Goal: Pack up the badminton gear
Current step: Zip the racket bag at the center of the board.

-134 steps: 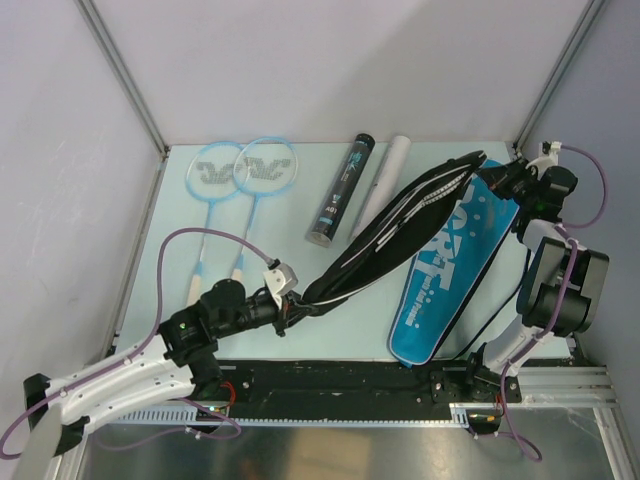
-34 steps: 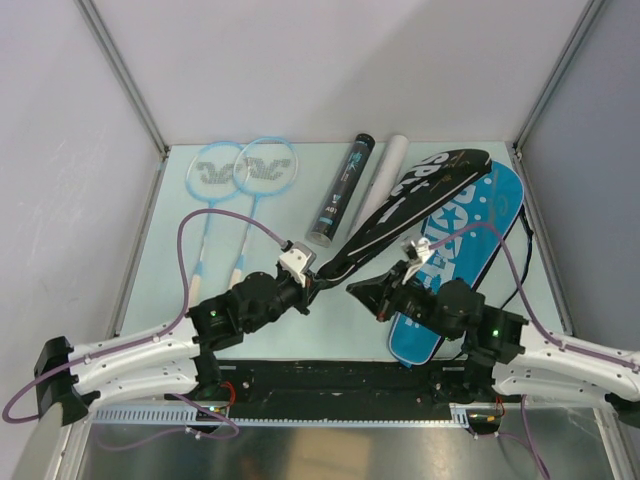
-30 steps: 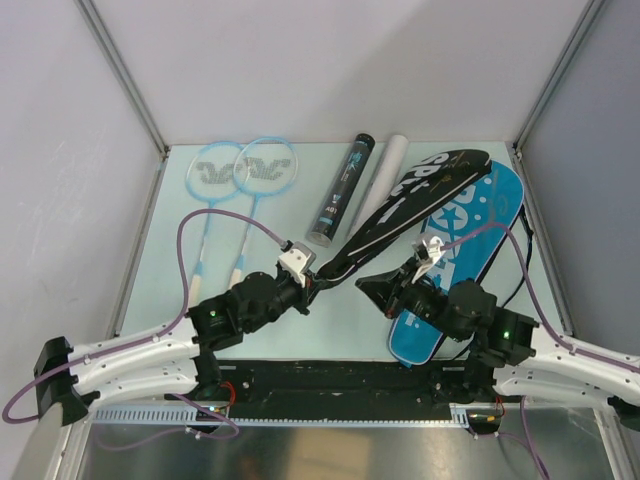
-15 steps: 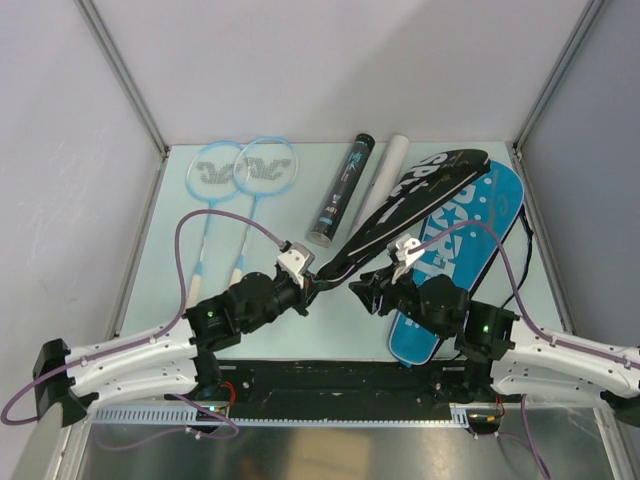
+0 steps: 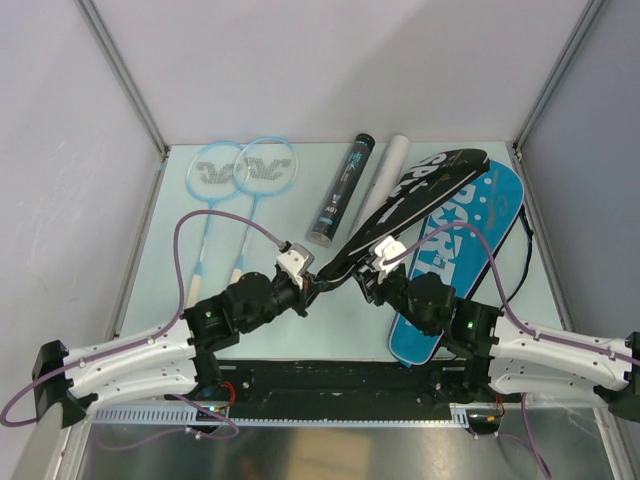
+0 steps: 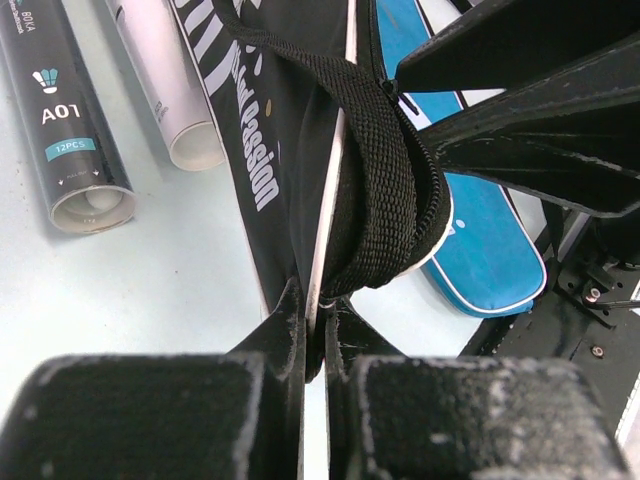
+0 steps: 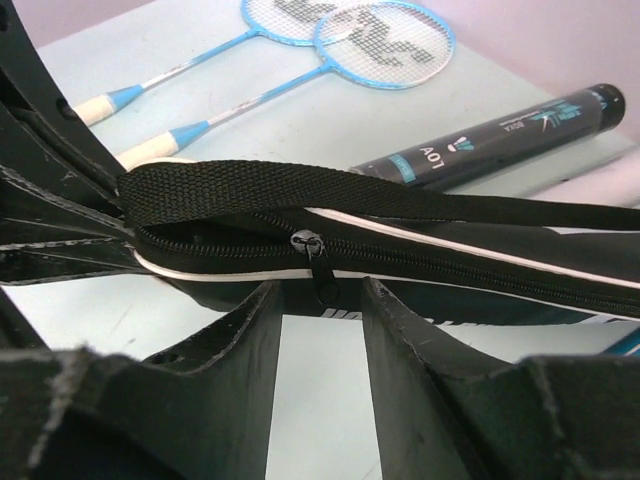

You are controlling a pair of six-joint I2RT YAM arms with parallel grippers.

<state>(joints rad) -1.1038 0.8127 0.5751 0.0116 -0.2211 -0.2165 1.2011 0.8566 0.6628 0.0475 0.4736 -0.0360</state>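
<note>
Black bag [image 5: 420, 190]: left fingers [image 6: 283, 335] pinching end, right fingers [image 7: 250, 345] astride zipper pull [image 7: 322, 275].

lt-blue rackets [image 5: 216, 171] x2 | tubes [image 5: 340, 195] x2 (blk+wht) | bags [image 5: 405, 205] x2 (blk+blu)

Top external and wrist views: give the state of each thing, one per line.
left gripper: shut on the black bag's narrow end.
right gripper: open, straddling the zipper pull.
black bag: zip shut on one side of the pull.
blue bag: flat, partly under the black bag.
light-blue rackets: unpacked, flat, heads overlapping.
black tube: lying on its side.
white tube: lying on its side.
</note>
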